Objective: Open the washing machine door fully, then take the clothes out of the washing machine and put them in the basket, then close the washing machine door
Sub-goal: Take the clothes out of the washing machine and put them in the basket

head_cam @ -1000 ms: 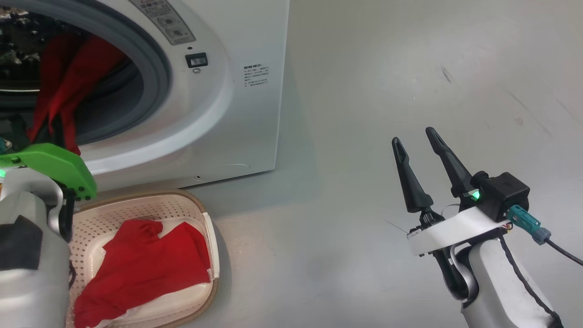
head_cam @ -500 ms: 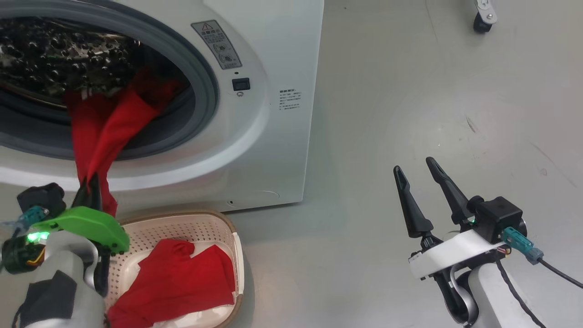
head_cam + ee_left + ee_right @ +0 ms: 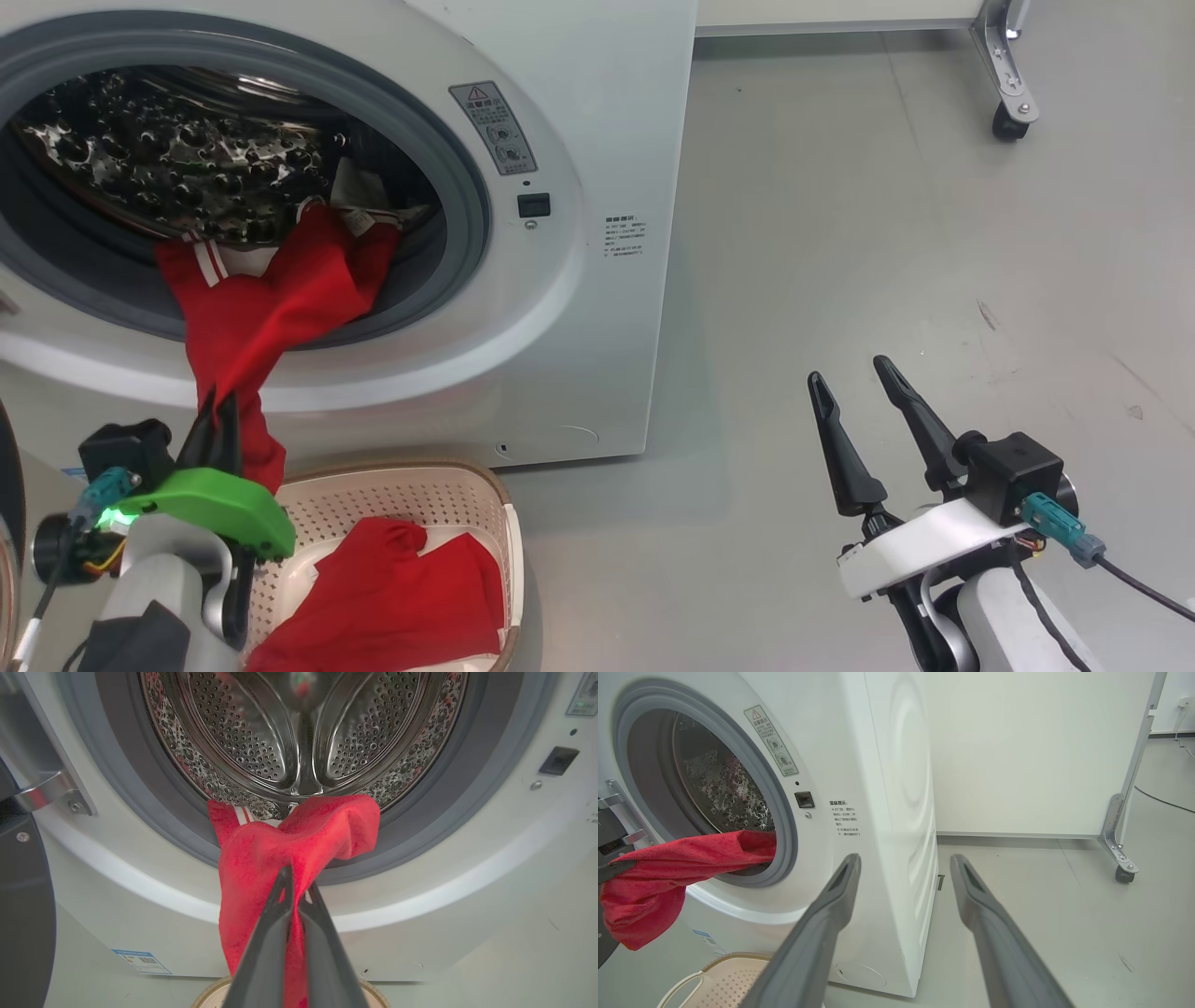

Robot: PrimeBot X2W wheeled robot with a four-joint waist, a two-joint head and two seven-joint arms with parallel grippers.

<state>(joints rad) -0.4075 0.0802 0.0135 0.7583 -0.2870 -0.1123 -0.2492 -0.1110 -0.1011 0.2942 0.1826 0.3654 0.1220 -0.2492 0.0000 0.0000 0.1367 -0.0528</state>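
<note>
Bright even light, soft shadows, sharp

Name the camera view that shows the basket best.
Head view: the basket shows its perforated wall, brown rim and a red garment inside. Left wrist view: the basket is a sliver of rim. Right wrist view: one basket corner with a handle.

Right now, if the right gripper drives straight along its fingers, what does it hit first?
Probably the side of the washer: the open right gripper points at it in its wrist view. Depth is unclear; it may just miss.
</note>
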